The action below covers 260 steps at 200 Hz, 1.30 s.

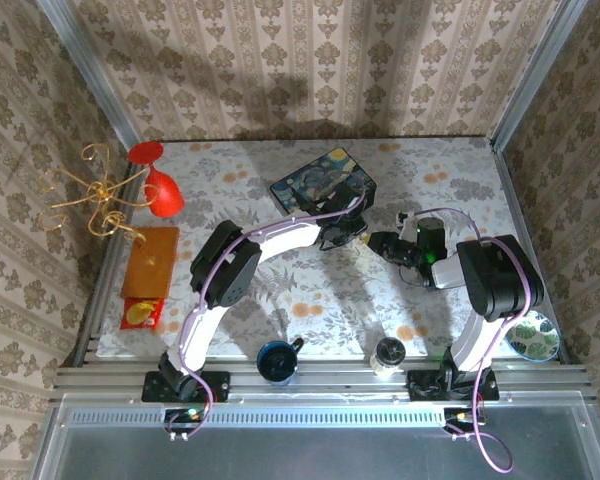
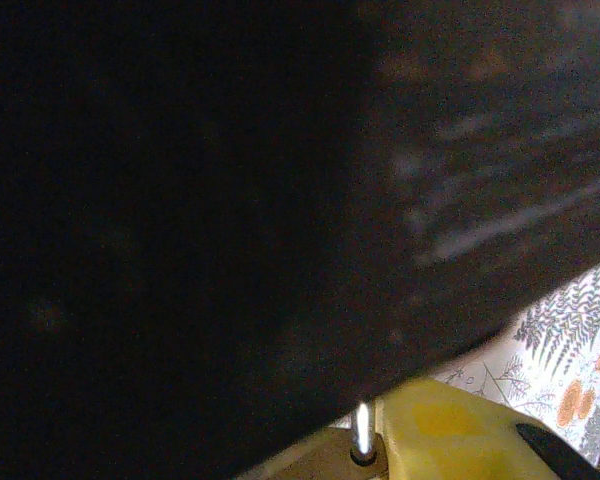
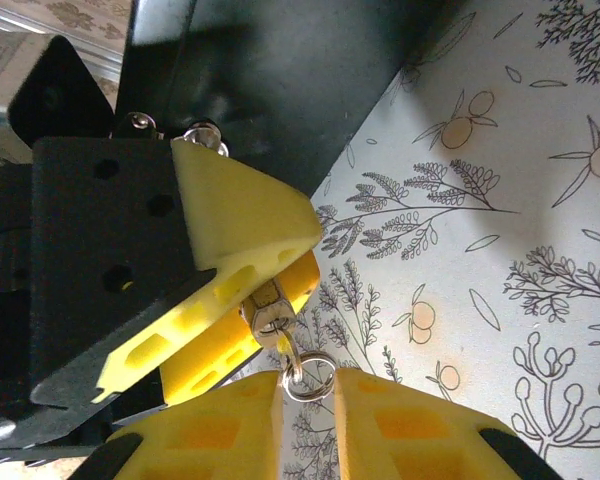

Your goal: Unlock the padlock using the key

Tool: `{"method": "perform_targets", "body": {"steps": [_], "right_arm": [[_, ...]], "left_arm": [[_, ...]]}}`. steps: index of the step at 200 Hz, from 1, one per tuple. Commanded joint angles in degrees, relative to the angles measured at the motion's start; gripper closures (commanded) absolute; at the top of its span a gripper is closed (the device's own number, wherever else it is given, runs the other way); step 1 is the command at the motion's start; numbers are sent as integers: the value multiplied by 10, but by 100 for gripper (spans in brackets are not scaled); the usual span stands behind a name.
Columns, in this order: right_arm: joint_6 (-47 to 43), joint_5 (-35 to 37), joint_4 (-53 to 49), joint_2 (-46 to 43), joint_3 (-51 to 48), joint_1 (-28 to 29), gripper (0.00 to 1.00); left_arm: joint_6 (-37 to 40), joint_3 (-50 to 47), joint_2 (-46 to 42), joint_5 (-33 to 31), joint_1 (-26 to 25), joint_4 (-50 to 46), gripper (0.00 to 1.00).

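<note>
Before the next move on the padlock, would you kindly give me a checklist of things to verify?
1. The padlock is clamped between the yellow pads of the left pincer: ok.
2. The key ring sits between the fingers of the right pincer: ok.
3. The right pincer has a firm grip on the key ring: cannot tell.
4. The key is fully seated in the padlock: cannot tell, too small.
5. The shackle is seated in the brass body: ok for the one leg in the left wrist view; the other leg is hidden.
</note>
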Motion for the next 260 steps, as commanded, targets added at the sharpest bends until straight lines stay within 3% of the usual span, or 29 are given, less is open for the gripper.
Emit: {"method": "perform_targets", "body": {"steps": [1, 71, 137, 177, 232, 260], "right_arm": [[1, -18, 22, 8, 15, 6, 79], [17, -18, 39, 22, 26, 7, 85], [56, -28, 93, 48, 21, 7, 100], [164, -47, 171, 85, 34, 6, 100], [390, -72, 269, 180, 53, -4, 100], [439, -77, 268, 194, 55, -4, 100]], "left_arm": [[-12, -1, -27, 17, 1, 43, 79], [-6, -1, -29, 20, 1, 41, 79], [-7, -4, -28, 25, 0, 47, 79], [-7, -8, -28, 37, -2, 57, 80], [7, -9, -34, 44, -2, 62, 84], [9, -11, -33, 50, -2, 71, 84]]}}
